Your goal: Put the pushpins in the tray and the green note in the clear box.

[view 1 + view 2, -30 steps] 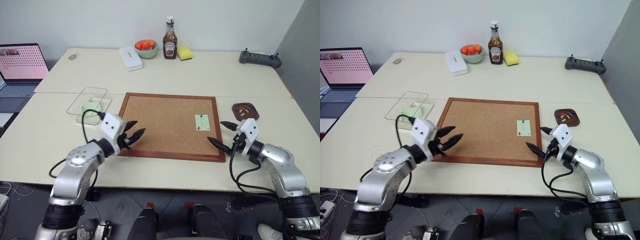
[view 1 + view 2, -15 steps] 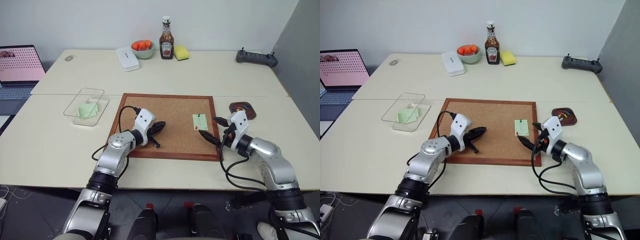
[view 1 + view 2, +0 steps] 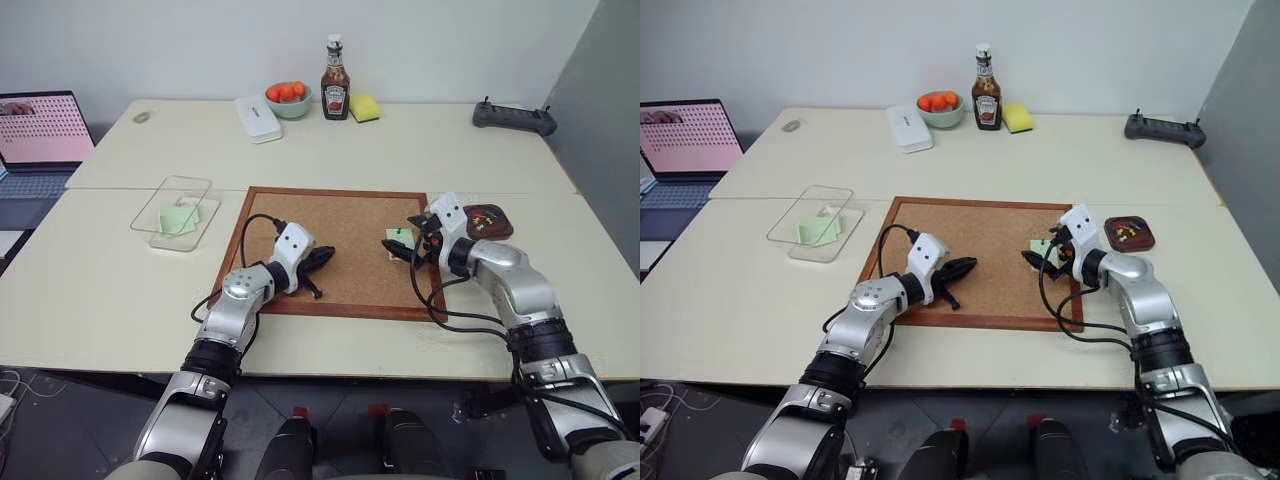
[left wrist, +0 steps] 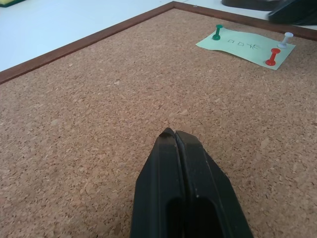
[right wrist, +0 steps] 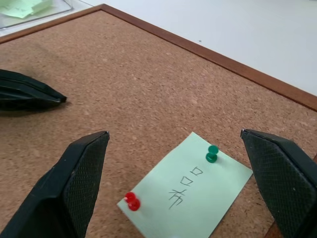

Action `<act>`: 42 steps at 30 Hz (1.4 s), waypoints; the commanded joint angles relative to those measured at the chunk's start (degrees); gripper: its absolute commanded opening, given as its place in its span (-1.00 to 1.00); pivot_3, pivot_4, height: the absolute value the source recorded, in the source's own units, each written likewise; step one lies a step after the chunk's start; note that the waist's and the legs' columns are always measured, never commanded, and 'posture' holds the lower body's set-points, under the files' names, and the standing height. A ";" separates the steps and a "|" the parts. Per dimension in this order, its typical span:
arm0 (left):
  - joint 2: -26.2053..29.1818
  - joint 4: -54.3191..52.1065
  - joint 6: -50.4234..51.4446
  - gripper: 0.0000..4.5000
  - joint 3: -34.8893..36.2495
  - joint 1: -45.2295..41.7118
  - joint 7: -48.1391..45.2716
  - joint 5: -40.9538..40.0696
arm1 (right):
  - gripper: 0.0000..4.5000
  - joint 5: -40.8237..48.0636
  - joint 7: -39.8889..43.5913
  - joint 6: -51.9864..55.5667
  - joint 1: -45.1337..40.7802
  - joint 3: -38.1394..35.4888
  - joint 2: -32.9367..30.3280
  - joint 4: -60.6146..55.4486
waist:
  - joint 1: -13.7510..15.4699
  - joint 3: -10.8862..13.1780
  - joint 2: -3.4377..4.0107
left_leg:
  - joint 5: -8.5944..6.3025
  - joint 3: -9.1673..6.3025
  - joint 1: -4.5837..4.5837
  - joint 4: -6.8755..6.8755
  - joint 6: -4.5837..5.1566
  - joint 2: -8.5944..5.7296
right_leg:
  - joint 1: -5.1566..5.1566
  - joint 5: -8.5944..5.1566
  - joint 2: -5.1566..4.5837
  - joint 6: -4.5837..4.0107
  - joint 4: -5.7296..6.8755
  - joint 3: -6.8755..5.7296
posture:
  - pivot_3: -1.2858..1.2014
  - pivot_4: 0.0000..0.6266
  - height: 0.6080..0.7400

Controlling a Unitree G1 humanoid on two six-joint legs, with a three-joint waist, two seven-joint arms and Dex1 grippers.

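Pale green square paper note (image 5: 190,188) with dark handwriting lies flat near the cork board's (image 3: 340,240) right edge, pinned by a green pushpin (image 5: 212,153) and a red pushpin (image 5: 132,201). Right gripper (image 5: 178,173) straddles it, fingers wide apart; left gripper (image 4: 177,136) is closed, empty, mid-board.

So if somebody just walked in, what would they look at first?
Probably the big brown cork board in the middle of the table, with a green note pinned near its right edge by a green pushpin and a red pushpin. The right gripper hangs wide open over that note, while the left gripper rests shut on the cork.
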 commanded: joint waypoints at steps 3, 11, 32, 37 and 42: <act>-0.45 -0.08 0.73 -0.98 0.07 1.30 0.19 0.70 | 1.00 -2.17 1.37 -5.17 -3.41 -0.08 0.00 5.34 | -0.02 0.00 0.00 | 0.00 0.00 -0.01 0.00 0.00 -0.01 | 0.00 0.00 0.00 0.00 0.00 0.01 | 0.03 -0.52 1.00; -1.03 -0.56 1.15 -1.00 0.14 1.72 0.41 0.83 | 0.45 -5.75 1.18 -11.41 -6.64 0.66 0.86 13.16 | -0.05 0.00 0.01 | 0.00 0.04 0.00 0.00 0.00 -0.01 | -0.01 0.01 0.00 0.01 0.00 0.04 | 0.03 -0.52 1.00; -1.70 -1.91 1.84 -1.00 0.54 3.22 1.05 1.04 | -0.98 -7.89 0.70 -17.00 -9.54 -0.60 1.70 18.77 | -0.07 -0.01 0.01 | 0.01 0.08 -0.01 0.00 0.00 -0.01 | -0.02 0.02 0.00 0.02 -0.01 0.08 | 0.03 -0.52 1.00; -1.68 -2.08 2.21 -1.00 0.47 3.34 1.22 1.25 | -0.98 -6.28 1.52 -16.78 -9.38 -1.77 1.71 16.30 | -0.07 0.00 0.01 | 0.01 0.08 -0.01 0.00 0.00 -0.01 | -0.02 0.02 0.00 0.01 -0.02 0.09 | 0.03 -0.52 1.00; -1.65 -1.91 1.87 -1.00 0.37 3.57 1.43 1.61 | -0.98 -5.95 0.50 -17.01 -8.86 -2.60 1.70 14.13 | -0.06 -0.01 0.02 | 0.01 0.09 -0.02 -0.01 0.00 -0.01 | -0.05 0.02 0.00 0.01 -0.01 0.10 | 0.03 -0.52 1.00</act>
